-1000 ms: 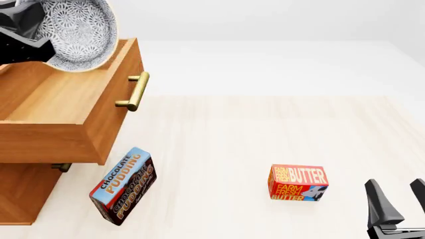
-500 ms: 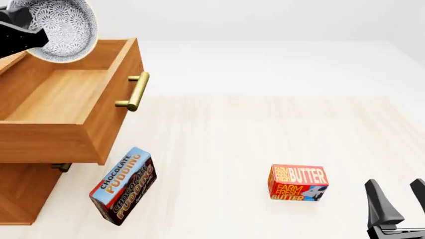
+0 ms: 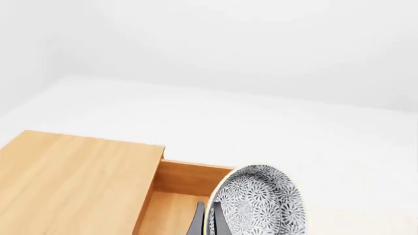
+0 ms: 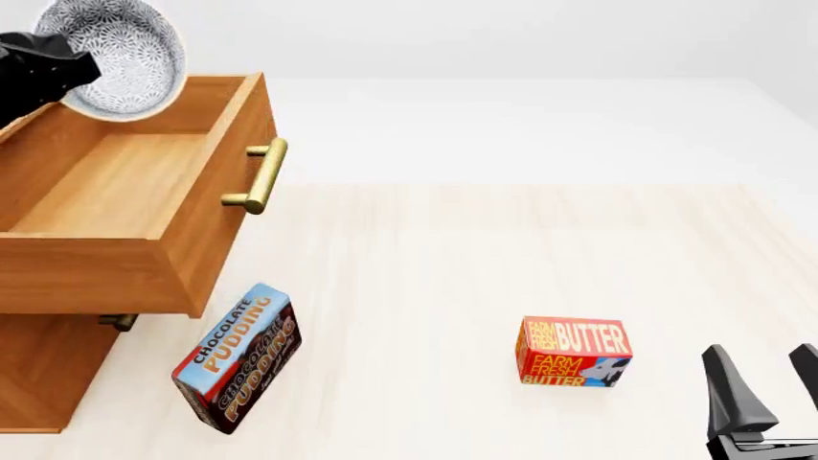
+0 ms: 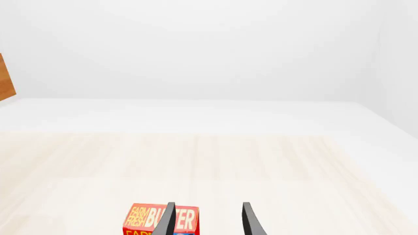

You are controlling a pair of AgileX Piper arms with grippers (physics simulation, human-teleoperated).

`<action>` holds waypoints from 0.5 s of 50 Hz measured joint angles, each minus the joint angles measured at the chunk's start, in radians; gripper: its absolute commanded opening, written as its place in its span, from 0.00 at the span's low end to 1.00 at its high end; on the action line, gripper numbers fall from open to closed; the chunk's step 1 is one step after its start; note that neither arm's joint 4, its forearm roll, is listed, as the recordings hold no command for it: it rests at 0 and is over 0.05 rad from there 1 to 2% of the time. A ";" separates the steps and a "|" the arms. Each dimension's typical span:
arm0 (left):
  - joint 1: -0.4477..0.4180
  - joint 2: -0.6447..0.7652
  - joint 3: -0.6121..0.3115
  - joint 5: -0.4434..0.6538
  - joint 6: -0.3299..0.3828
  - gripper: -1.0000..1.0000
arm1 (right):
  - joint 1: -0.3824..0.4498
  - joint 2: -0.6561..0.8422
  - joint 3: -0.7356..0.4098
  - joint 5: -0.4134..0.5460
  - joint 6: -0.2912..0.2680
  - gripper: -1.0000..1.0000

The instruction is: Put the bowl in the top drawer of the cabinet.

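Observation:
The patterned white bowl (image 4: 124, 57) hangs tipped on its edge above the back of the open top drawer (image 4: 122, 182), its hollow facing the camera. My left gripper (image 4: 77, 69) is shut on the bowl's left rim. In the left wrist view the bowl (image 3: 258, 205) sits pinched in the left gripper (image 3: 209, 223), above the drawer's inside (image 3: 171, 208) and beside the cabinet top (image 3: 72, 181). The drawer holds nothing. My right gripper (image 4: 767, 388) stands open at the near right, empty; the right wrist view shows it (image 5: 207, 223) just behind the butter box (image 5: 147, 220).
The cabinet (image 4: 38, 374) fills the left edge, its top drawer's brass handle (image 4: 256, 177) jutting right and the lower drawer's handle (image 4: 118, 322) under it. A chocolate pudding box (image 4: 237, 356) stands by the cabinet foot. The butter box (image 4: 573, 352) lies left of the right gripper.
The left gripper carried the bowl to the left and farther back over the open drawer, then nearly stopped. The right arm has stayed still.

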 measured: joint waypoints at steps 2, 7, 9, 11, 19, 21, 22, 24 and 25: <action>0.004 0.006 0.002 0.001 -0.009 0.00 | 0.000 0.000 0.000 0.000 0.000 1.00; 0.015 0.017 0.003 0.004 -0.027 0.00 | 0.000 0.000 0.000 0.000 0.000 1.00; 0.022 0.022 0.003 0.006 -0.033 0.00 | 0.000 0.000 0.000 0.000 0.000 1.00; 0.027 0.025 0.003 0.007 -0.039 0.00 | 0.000 0.000 0.000 0.000 0.000 1.00; 0.040 0.037 0.009 0.009 -0.055 0.00 | 0.000 0.000 0.000 0.000 0.000 1.00; 0.040 0.040 0.010 0.010 -0.058 0.00 | 0.000 0.000 0.000 0.000 0.000 1.00; 0.041 0.041 0.011 0.010 -0.059 0.00 | 0.000 0.000 0.000 0.000 0.000 1.00; 0.041 0.045 0.013 0.009 -0.061 0.00 | 0.000 0.000 0.000 0.000 0.000 1.00; 0.041 0.047 0.015 0.009 -0.061 0.00 | 0.000 0.000 0.000 0.000 0.000 1.00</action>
